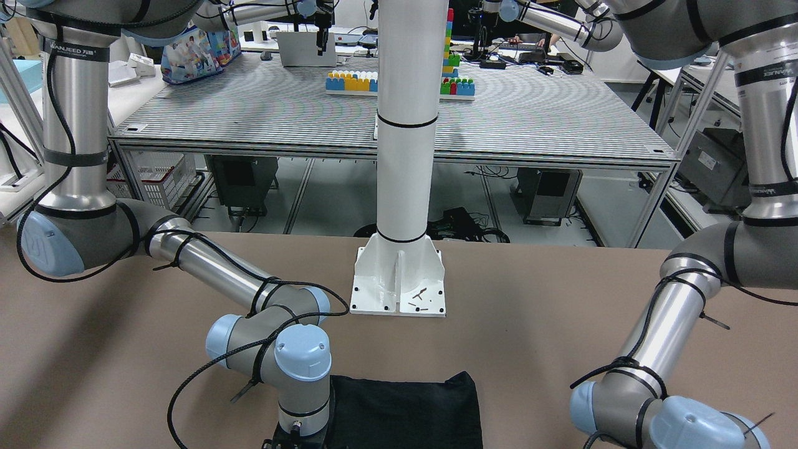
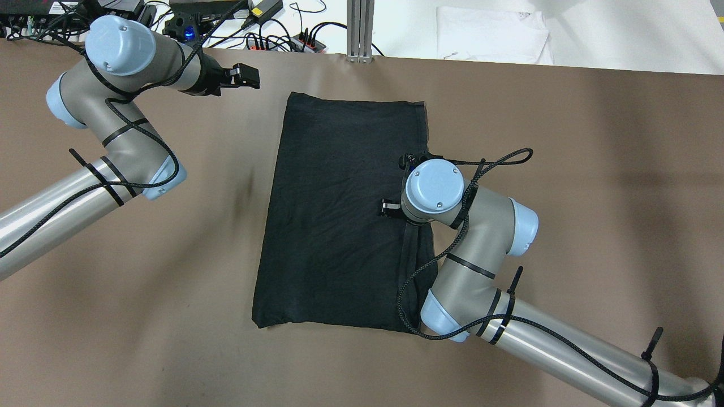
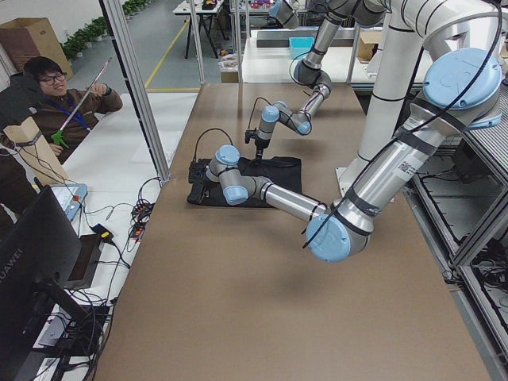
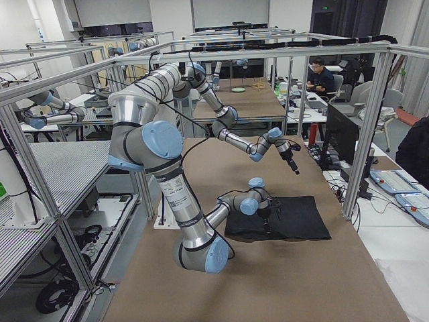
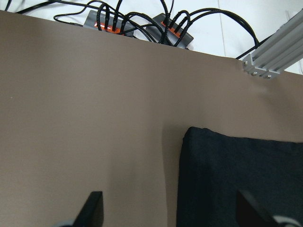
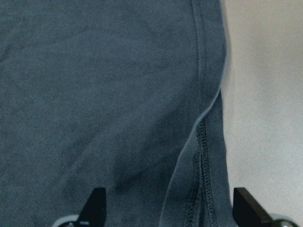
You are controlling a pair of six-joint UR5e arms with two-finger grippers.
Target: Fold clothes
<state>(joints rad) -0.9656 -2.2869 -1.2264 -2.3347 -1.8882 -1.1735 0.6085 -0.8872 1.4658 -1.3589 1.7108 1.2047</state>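
While spread wide, right pincer (image 6: 171, 209) apparently just above hemmed edge of black garment (image 2: 334, 215).

Bright, even light over my workstation.
Soft shadows cross the tabletop (image 2: 169, 350); my right wrist view is hazy and washed out.

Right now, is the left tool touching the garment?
Apart. The overhead view shows bare table between the left tool and the garment.
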